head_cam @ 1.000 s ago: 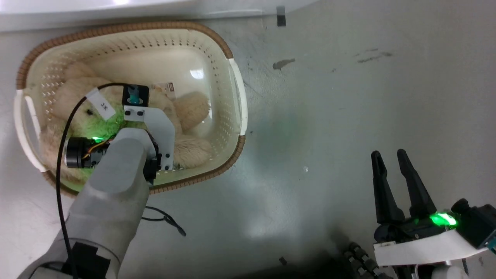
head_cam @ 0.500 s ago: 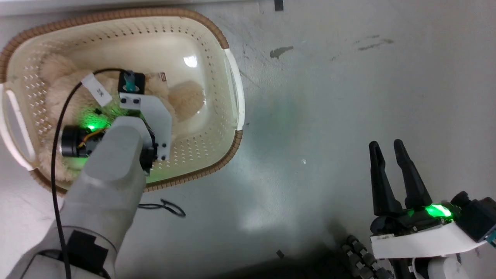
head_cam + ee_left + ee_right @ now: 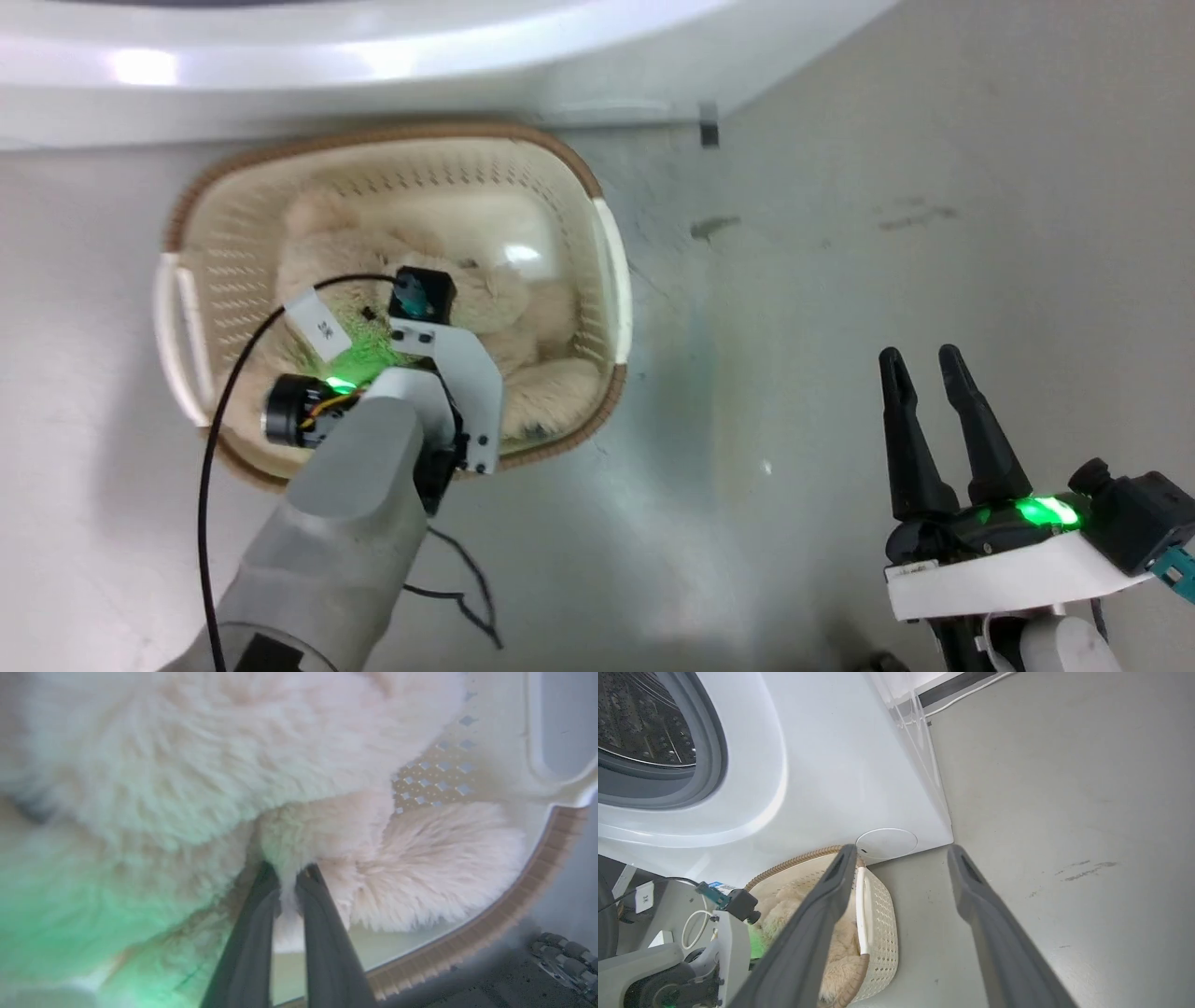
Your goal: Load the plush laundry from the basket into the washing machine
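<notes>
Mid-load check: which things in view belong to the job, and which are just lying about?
Job:
plush laundry, pinched in the shut left gripper
basket holding it
washing machine

Lying about:
black cable on the floor
dark stain
right gripper, open and idle

Left pincer (image 3: 288,877) tight on the plush laundry (image 3: 187,765); right pincer (image 3: 901,849) wide apart, empty.
</notes>
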You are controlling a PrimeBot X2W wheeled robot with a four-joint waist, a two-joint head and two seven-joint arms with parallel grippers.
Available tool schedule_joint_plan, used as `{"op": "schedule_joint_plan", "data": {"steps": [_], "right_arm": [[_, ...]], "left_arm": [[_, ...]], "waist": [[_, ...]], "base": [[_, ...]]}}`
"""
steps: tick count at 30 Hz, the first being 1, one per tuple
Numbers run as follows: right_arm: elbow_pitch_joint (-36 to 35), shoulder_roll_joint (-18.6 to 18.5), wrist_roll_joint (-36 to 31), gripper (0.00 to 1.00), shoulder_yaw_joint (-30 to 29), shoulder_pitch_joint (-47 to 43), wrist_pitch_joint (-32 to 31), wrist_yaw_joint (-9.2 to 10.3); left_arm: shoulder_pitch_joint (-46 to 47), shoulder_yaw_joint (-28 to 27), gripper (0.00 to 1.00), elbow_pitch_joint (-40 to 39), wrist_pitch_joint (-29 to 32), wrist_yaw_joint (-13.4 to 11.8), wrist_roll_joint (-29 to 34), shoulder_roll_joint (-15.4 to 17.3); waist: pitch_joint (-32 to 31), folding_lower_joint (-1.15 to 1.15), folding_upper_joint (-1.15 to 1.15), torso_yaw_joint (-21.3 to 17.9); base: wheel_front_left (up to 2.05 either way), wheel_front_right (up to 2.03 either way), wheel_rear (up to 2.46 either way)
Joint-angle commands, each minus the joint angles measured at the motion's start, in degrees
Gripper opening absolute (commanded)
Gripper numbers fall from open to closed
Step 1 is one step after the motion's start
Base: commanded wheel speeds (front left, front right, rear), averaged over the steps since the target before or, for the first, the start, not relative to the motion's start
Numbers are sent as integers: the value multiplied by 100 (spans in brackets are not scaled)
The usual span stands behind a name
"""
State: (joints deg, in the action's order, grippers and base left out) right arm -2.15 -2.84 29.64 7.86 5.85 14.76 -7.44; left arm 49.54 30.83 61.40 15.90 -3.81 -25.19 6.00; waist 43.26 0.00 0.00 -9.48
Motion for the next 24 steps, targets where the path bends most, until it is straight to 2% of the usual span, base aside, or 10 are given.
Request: {"op": "schedule_joint_plan", "data": {"steps": [1, 11, 16, 24], "right_arm": [[35, -4, -50, 100, -19, 51, 24, -5], [301, -4, -331, 100, -158, -299, 24, -5], [407, -4, -464, 100, -235, -590, 24, -5], [438, -4, -584, 100, -417, -928, -40, -5]], "left_arm": [[-71, 7, 0, -67, -95, 71, -59, -32], [-613, -36, 0, -659, -1188, 398, -359, -211], [-1037, -165, 0, -1045, -1920, 400, -518, -232], [-1662, -377, 0, -1838, -2810, 260, -641, -181]], "waist": [[-362, 0, 0, 262], [-1529, 0, 0, 871], [-2141, 0, 0, 1066], [-2904, 0, 0, 1250]], "base": [[0, 0, 0], [0, 0, 0], [0, 0, 0], [0, 0, 0]]}}
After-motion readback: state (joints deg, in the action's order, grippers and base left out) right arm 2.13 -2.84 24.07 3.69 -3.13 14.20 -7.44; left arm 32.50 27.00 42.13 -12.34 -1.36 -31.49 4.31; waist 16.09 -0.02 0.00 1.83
